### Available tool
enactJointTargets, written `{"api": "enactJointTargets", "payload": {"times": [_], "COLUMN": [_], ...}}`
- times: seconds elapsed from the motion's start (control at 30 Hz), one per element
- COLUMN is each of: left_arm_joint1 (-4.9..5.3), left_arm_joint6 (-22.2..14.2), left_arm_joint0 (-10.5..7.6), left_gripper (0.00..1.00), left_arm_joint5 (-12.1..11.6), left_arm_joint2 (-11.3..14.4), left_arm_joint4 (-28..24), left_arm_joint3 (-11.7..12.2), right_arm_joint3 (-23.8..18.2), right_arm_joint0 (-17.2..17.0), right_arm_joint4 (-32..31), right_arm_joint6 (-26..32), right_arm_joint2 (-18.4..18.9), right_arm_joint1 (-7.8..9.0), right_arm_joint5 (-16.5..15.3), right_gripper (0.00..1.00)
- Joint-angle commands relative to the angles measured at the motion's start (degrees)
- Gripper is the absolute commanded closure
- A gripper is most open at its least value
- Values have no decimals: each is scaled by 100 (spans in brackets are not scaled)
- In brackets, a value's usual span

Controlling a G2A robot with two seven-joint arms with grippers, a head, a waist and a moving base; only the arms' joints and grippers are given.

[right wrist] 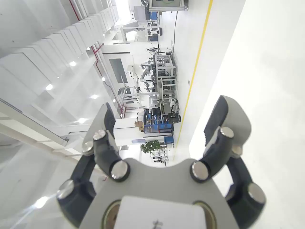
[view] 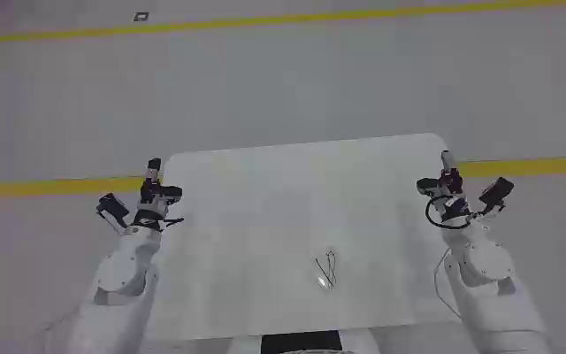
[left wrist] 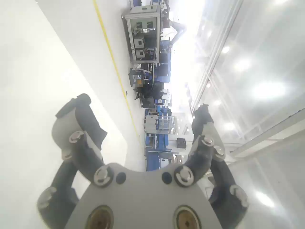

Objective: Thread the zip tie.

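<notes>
Grey floor with yellow lines surrounds the white rounded surface, where the thin dark plastic zip tie lies loose near the robot's edge. At opposite sides the left pincer and right pincer hang spread and empty, apparently parked clear of it.

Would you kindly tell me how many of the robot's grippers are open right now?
2. The left gripper is open by the table's far left corner; the right gripper is open by its far right corner. Both are empty.
</notes>
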Motion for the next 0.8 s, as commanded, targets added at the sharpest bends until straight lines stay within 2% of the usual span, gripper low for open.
{"api": "enactJointTargets", "payload": {"times": [0.0,0.07,0.13,0.17,0.53,0.77], "left_arm_joint1": [9,16,13,13,13,13], "left_arm_joint6": [-110,-243,-319,-319,-319,-319], "left_arm_joint0": [31,63,85,85,85,85], "left_gripper": [0,0,0,0,0,0], "left_arm_joint5": [-31,-79,-187,-187,-187,-187], "left_arm_joint2": [-1,25,33,33,33,33], "left_arm_joint4": [199,402,392,392,392,392], "left_arm_joint3": [9,10,13,13,13,13], "right_arm_joint3": [7,28,45,73,69,-4], "right_arm_joint0": [-23,-63,-97,-120,-115,-173], "right_arm_joint4": [-319,-854,-1301,-1368,-1401,-2798], "right_arm_joint6": [-37,-33,-10,4,7,39], "right_arm_joint2": [25,27,-26,-49,-49,-195], "right_arm_joint1": [4,17,24,20,20,36], "right_arm_joint5": [-65,-135,-252,-343,-348,-380], "right_gripper": [0,0,0,0,0,0]}}
